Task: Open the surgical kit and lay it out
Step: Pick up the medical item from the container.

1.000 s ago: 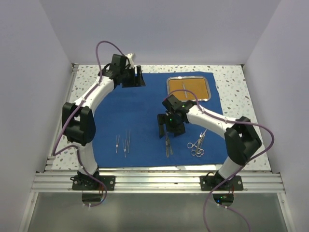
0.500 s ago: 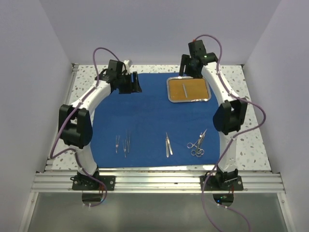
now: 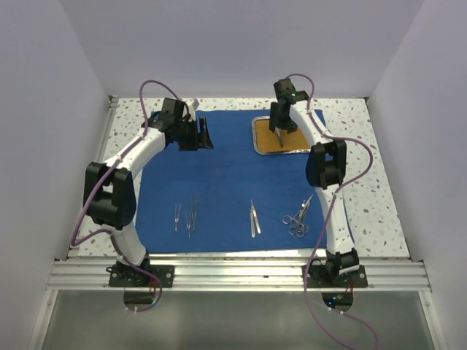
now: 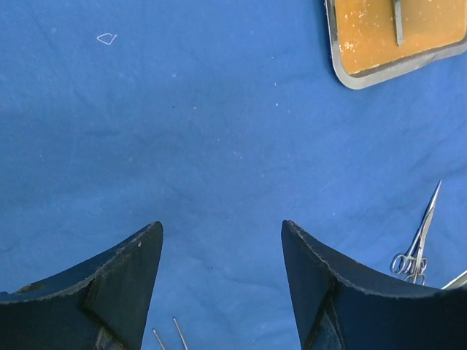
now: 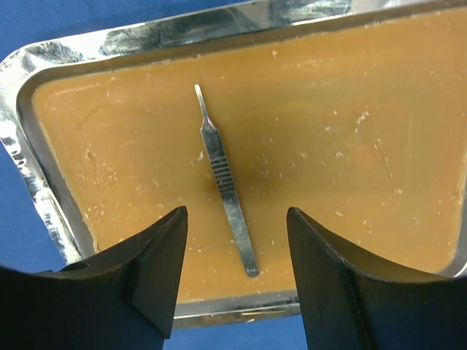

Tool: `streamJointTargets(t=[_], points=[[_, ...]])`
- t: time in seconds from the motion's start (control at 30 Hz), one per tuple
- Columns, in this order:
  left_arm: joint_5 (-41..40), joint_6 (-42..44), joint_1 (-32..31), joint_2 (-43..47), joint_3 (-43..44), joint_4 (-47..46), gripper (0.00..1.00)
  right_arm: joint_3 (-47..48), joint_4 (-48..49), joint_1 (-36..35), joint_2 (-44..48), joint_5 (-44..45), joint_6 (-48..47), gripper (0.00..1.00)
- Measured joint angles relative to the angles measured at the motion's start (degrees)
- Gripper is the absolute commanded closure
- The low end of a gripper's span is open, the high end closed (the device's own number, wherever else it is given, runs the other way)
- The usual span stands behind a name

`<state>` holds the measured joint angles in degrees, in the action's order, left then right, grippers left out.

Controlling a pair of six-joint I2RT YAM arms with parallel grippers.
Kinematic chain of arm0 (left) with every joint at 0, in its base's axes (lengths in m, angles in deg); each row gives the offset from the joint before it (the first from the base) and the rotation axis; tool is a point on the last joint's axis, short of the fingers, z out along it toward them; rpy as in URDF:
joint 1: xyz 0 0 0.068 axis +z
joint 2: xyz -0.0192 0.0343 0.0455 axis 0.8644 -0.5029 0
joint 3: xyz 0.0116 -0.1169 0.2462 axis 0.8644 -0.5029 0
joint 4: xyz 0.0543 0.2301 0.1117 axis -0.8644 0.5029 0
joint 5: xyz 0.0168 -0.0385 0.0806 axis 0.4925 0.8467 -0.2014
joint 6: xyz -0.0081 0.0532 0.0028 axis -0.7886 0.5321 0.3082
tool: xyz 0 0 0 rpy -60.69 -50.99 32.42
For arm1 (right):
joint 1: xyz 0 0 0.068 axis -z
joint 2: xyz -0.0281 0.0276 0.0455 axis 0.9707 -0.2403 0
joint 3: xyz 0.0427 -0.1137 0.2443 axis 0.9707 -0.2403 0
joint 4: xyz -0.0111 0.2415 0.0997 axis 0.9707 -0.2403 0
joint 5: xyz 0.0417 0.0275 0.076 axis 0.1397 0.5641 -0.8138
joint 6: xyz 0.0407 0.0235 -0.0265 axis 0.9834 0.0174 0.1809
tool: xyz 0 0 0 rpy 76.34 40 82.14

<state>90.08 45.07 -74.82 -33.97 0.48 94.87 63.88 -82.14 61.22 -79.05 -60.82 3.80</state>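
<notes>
Right now the right end effector [image 5: 235, 219] hangs over the tray [image 5: 44, 182] with its jaws apart. They straddle a thin steel tool [image 5: 219, 168] lying flat on the orange-brown floor, with a gap on each side. Bare floor runs from the tool out to the rim all round.

The left end effector [image 4: 222, 226] is open and empty over bare cloth [image 4: 182, 131], near the cloth's 11 o'clock corner. The tray sits at its 1 o'clock corner, near the table's [image 3: 350, 120] far edge. Along the 6 o'clock edge lie scissors [image 3: 298, 219], tweezers [image 3: 254, 217] and thinner pieces [image 3: 186, 215], set apart. The cloth's middle is open.
</notes>
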Motion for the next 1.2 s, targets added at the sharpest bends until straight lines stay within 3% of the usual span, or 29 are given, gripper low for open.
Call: streamJointTargets(t=[0.2,0.4,0.43,0.6,0.73,1.2], points=[[0.04,0.0,0.0,0.0,-0.35,0.22,0.3,1.66,1.03,0.15,-2.36,0.07,-0.9,0.47],[0.04,0.02,0.07,-0.02,-0.9,0.57,0.31,2.58,1.86,0.31,-3.98,-0.02,-0.92,0.7],[0.04,0.02,0.13,-0.04,-0.9,0.59,0.31,2.6,2.01,0.28,-4.07,-0.02,-0.83,0.78],[0.31,0.02,0.76,-0.44,-0.9,0.55,0.31,3.37,2.05,0.11,-4.63,0.35,-0.94,0.86],[0.9,0.02,1.31,-1.6,-1.05,0.42,0.32,3.61,1.86,-0.55,-4.81,1.57,-1.33,1.0],[3.54,-0.11,3.02,-2.19,-3.5,-1.18,0.32,5.27,-0.74,-1.25,-4.79,3.87,-1.29,1.0]])
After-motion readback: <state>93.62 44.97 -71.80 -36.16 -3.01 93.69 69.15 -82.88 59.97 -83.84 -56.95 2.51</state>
